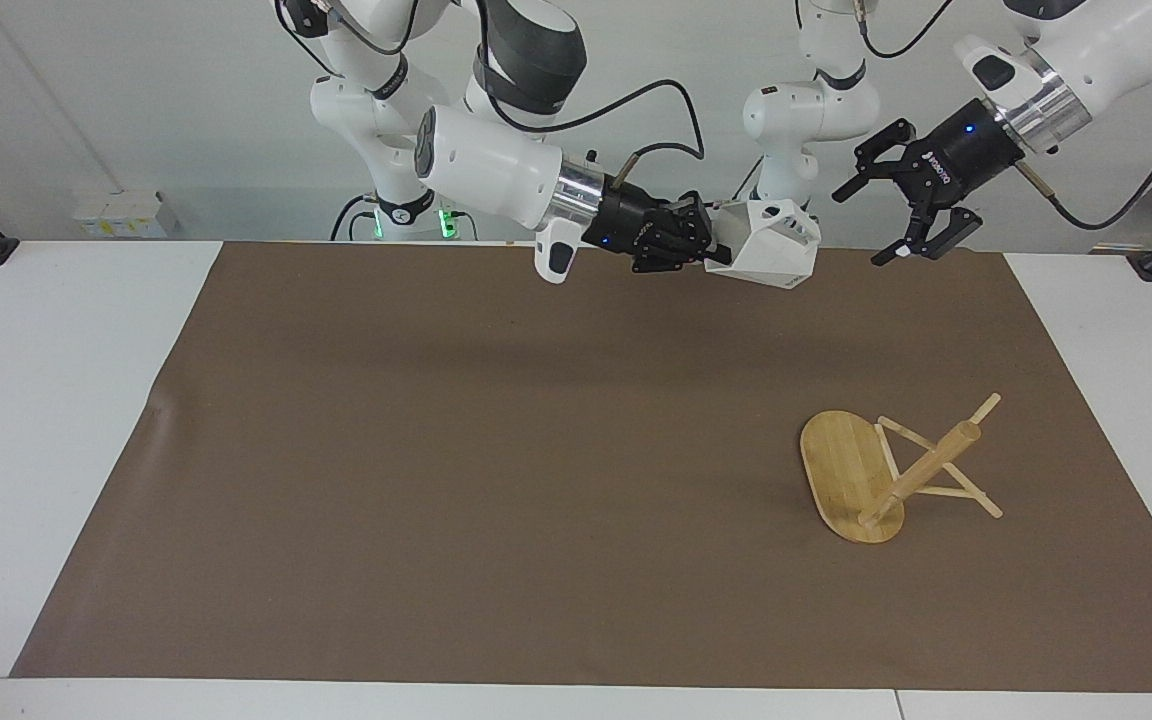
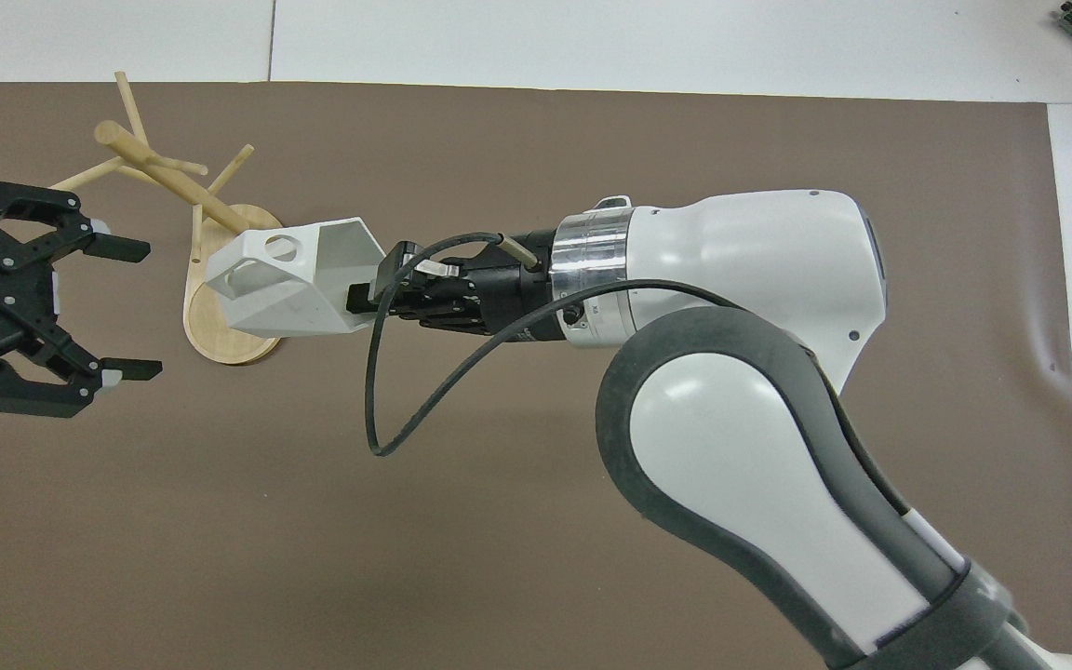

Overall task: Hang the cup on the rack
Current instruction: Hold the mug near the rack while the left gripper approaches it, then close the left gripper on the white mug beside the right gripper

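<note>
The white faceted cup (image 1: 768, 243) is held up in the air on its side by my right gripper (image 1: 711, 247), which is shut on its rim end; the handle with its hole faces up. In the overhead view the cup (image 2: 285, 279) and right gripper (image 2: 364, 298) cover part of the rack's base (image 2: 229, 340). The bamboo rack (image 1: 871, 480) sits on the mat toward the left arm's end; it stands upright on its base, its pegs up off the mat. My left gripper (image 1: 901, 215) is open, in the air beside the cup, apart from it; it also shows in the overhead view (image 2: 131, 307).
A brown mat (image 1: 436, 450) covers most of the white table (image 1: 56, 400). A black cable (image 2: 387, 409) loops down from the right wrist. The right arm's big white link (image 2: 759, 391) hides much of the mat in the overhead view.
</note>
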`<action>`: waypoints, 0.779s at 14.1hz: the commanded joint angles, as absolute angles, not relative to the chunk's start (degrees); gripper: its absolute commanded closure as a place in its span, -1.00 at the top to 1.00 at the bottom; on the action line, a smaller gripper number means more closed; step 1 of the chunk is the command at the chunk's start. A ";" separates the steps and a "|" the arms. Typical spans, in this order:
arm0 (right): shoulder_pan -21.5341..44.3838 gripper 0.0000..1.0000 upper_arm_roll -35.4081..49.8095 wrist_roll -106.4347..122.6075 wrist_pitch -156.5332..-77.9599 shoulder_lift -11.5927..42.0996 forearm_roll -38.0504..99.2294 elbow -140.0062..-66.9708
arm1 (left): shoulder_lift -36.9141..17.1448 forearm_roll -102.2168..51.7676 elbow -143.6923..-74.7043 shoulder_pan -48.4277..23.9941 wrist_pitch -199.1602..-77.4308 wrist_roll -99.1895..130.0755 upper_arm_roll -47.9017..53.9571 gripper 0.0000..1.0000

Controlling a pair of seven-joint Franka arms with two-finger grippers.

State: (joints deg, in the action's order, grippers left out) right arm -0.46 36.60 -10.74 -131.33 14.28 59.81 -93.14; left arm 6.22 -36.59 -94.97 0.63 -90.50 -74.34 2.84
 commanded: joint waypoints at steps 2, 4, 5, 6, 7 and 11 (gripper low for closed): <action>-0.97 -1.00 37.18 -10.81 -130.69 14.59 60.56 -92.90 | 7.47 -37.35 -97.12 -1.93 -95.35 -75.24 2.29 1.00; -0.97 -1.00 37.18 -10.81 -130.78 14.59 60.56 -92.99 | 7.12 -37.35 -96.68 -2.20 -96.76 -74.97 2.37 1.00; -0.97 -1.00 37.18 -10.81 -130.69 14.59 60.56 -92.99 | 7.03 -37.18 -96.68 -2.20 -97.64 -74.97 2.46 1.00; -0.97 -1.00 37.18 -10.81 -130.69 14.50 60.56 -93.08 | 7.03 -36.92 -96.68 -2.72 -98.17 -74.88 2.72 1.00; -0.97 -1.00 37.18 -10.81 -130.69 14.59 60.47 -93.08 | 6.94 -36.83 -96.77 -3.16 -99.13 -74.62 2.81 1.00; -0.97 -1.00 37.18 -10.81 -130.69 14.50 60.47 -93.16 | 6.86 -36.48 -97.90 -5.36 -101.16 -71.99 2.90 1.00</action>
State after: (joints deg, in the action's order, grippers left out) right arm -0.45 36.60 -10.74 -131.30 14.35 59.81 -93.21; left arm 6.11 -36.59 -95.97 -3.79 -99.13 -73.57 3.24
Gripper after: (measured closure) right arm 0.965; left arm 0.000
